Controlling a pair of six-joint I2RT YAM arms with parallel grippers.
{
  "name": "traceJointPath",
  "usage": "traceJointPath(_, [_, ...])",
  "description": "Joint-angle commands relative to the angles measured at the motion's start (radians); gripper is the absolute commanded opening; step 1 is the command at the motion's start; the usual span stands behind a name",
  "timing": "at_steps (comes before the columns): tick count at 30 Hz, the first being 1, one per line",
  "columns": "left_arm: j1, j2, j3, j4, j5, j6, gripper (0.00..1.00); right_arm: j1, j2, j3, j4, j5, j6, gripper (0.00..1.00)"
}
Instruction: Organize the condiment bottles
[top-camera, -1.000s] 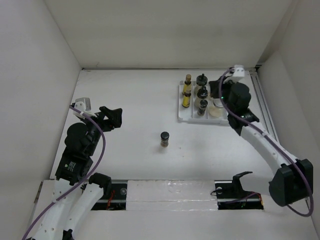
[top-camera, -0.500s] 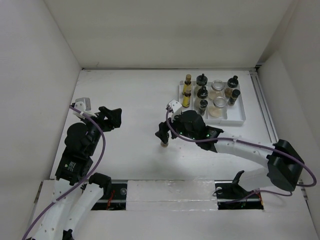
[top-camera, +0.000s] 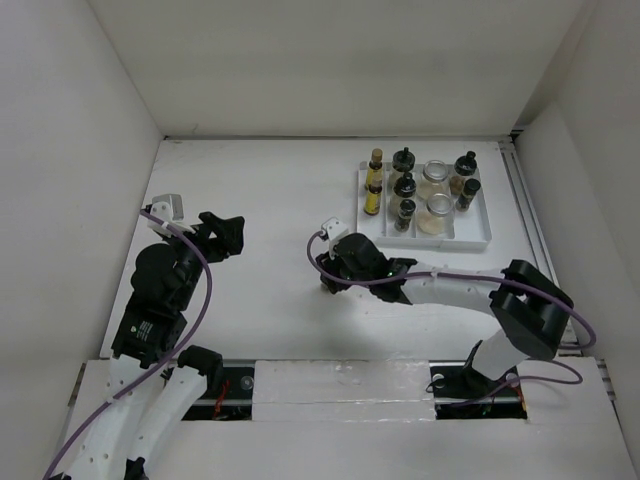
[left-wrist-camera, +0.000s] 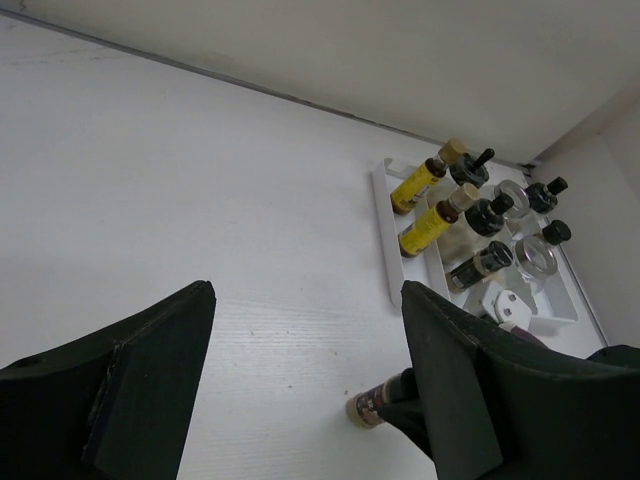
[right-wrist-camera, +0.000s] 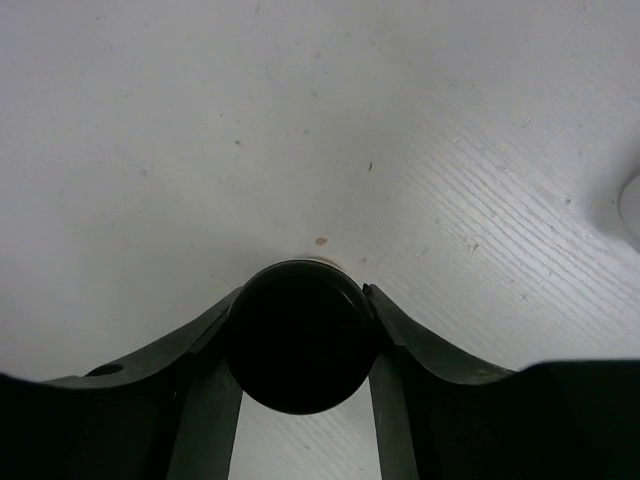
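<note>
Overhead and left wrist cameras both see the tray (top-camera: 472, 228) (left-wrist-camera: 384, 240).

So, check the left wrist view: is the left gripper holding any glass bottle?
No, the black left gripper stands open, with white table and the small jar showing between its fingers.

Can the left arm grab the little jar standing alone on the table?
Probably not: the right gripper is clamped on the black cap of that jar, and the left gripper hangs open far off to the side.

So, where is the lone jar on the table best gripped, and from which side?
By its round black cap, from above: the jar stands upright with bare table all round, and the cap fits between the fingers of the right pincer.
</note>
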Motion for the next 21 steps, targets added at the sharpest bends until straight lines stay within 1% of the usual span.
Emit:
traceJointPath(1, [0.004, 0.003, 0.015, 0.042, -0.001, 0.011, 0.71, 0.014, -0.040, 0.059, 0.042, 0.063, 0.012, 0.31])
traceJointPath(3, [0.004, -0.006, 0.015, 0.051, 0.009, 0.011, 0.71, 0.014, -0.084, 0.059, 0.042, 0.115, 0.012, 0.31])
traceJointPath(4, [0.004, -0.006, 0.015, 0.051, 0.009, 0.011, 0.71, 0.014, -0.144, 0.059, 0.042, 0.137, 0.012, 0.29])
traceJointPath(7, [0.004, -0.006, 0.015, 0.042, 0.009, 0.011, 0.71, 0.005, -0.245, 0.059, 0.023, 0.218, -0.030, 0.29])
traceJointPath(8, [0.004, -0.006, 0.015, 0.042, 0.009, 0.011, 0.71, -0.015, -0.324, 0.068, 0.006, 0.252, -0.040, 0.28])
traceJointPath(9, [0.004, -0.006, 0.015, 0.051, 0.009, 0.011, 0.71, -0.033, -0.366, 0.068, -0.015, 0.322, -0.051, 0.28])
traceJointPath(10, [0.004, -0.015, 0.015, 0.051, 0.009, 0.011, 0.71, -0.093, -0.408, 0.068, -0.044, 0.347, -0.051, 0.28])
traceJointPath(11, [0.004, -0.015, 0.015, 0.051, 0.009, 0.011, 0.71, -0.139, -0.487, 0.068, -0.044, 0.364, -0.051, 0.28])
traceJointPath(13, [0.004, -0.015, 0.015, 0.051, 0.019, 0.011, 0.71, -0.248, -0.555, 0.054, -0.053, 0.399, -0.051, 0.26])
traceJointPath(14, [0.004, -0.015, 0.015, 0.051, 0.031, 0.011, 0.71, -0.368, -0.581, 0.042, -0.054, 0.421, -0.051, 0.26])
traceJointPath(15, [0.004, -0.015, 0.015, 0.051, 0.032, 0.011, 0.71, -0.430, -0.622, 0.033, -0.054, 0.444, -0.018, 0.25])
traceJointPath(16, [0.004, -0.015, 0.015, 0.051, 0.032, 0.011, 0.71, -0.493, -0.633, 0.016, -0.054, 0.444, -0.005, 0.23])
traceJointPath(17, [0.004, -0.015, 0.015, 0.051, 0.032, 0.011, 0.71, -0.623, -0.633, 0.016, -0.041, 0.421, 0.005, 0.23])
traceJointPath(19, [0.004, -0.015, 0.015, 0.051, 0.042, 0.011, 0.71, -0.743, -0.597, 0.002, -0.021, 0.357, 0.016, 0.22])
traceJointPath(20, [0.004, -0.015, 0.015, 0.051, 0.042, 0.011, 0.71, -0.797, -0.572, 0.002, -0.021, 0.285, 0.028, 0.22])
traceJointPath(21, [0.004, -0.026, 0.015, 0.051, 0.042, 0.011, 0.72, -0.881, -0.546, 0.002, -0.021, 0.261, 0.041, 0.21])
